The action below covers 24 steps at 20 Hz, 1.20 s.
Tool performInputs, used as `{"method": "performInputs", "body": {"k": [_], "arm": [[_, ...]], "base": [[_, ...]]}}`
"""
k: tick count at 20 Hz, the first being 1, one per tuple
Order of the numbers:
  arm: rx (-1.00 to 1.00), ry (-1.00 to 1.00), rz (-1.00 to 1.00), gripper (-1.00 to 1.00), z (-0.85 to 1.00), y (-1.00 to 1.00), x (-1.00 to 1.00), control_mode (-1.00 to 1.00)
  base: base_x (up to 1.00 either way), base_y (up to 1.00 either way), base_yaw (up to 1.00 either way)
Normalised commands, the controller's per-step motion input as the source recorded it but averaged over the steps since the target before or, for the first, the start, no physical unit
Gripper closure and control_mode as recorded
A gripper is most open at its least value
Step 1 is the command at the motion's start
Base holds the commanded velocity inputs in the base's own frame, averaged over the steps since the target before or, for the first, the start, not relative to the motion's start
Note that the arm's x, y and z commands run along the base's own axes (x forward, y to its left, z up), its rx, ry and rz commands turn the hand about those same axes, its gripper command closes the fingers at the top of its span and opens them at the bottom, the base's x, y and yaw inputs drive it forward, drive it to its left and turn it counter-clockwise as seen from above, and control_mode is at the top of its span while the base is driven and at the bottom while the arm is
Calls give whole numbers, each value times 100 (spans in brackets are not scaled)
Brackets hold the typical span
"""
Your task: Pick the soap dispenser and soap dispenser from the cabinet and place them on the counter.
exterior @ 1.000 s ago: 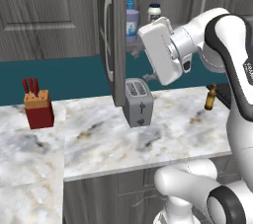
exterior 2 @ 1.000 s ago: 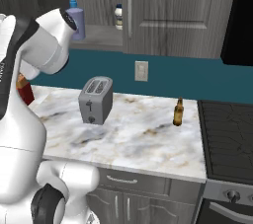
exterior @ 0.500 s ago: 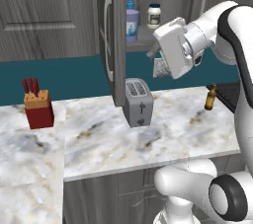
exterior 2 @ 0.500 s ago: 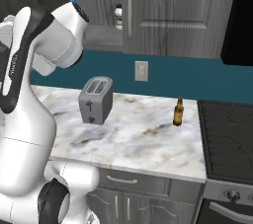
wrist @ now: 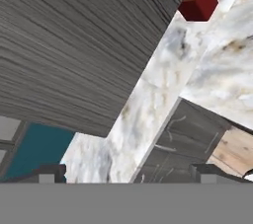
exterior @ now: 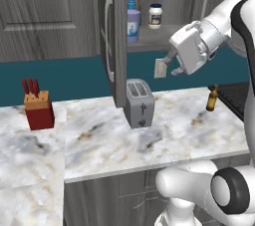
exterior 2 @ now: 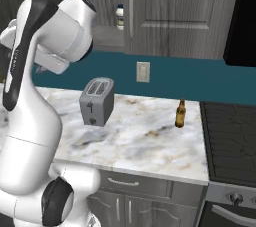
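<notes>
A lavender soap dispenser (exterior: 132,21) with a blue pump stands upright on the shelf of the open cabinet (exterior: 149,42), just behind the open door's edge. My gripper (exterior: 171,66) hangs open and empty in front of the cabinet, below the shelf and to the right of the dispenser, apart from it. In the hand view the two fingertips (wrist: 47,173) stand wide apart, looking past the grey cabinet door (wrist: 74,45) down at the marbled counter (wrist: 163,70). The counter (exterior: 189,125) lies beneath the cabinet.
A small white jar (exterior: 156,15) shares the shelf, right of the dispenser. A silver toaster (exterior: 138,103), a brown bottle (exterior: 212,98) and a red knife block (exterior: 38,108) stand on the counter. The cabinet door (exterior: 117,31) juts out toward me. A stove (exterior 2: 232,141) adjoins on the right.
The hand has swung right and a little down, away from the shelf, and turned; the white jar it partly covered is now in plain sight. The jaws stay open.
</notes>
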Motion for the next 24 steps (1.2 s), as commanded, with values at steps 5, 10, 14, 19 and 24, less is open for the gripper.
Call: {"method": "performInputs", "body": {"k": [5,10,14,19,24], "arm": [[-14,-19,5,-100,-10,-13,-22,-100],[-11,-25,7,-100,-10,-16,-16,-100],[-11,-25,7,-100,-14,-19,-9,-100],[-15,-17,3,-100,-9,-16,-1,-100],[-18,-2,-1,-100,1,-9,4,-100]], "base": [[0,0,0],[0,0,0],[0,0,0],[0,0,0],[0,0,0]]}}
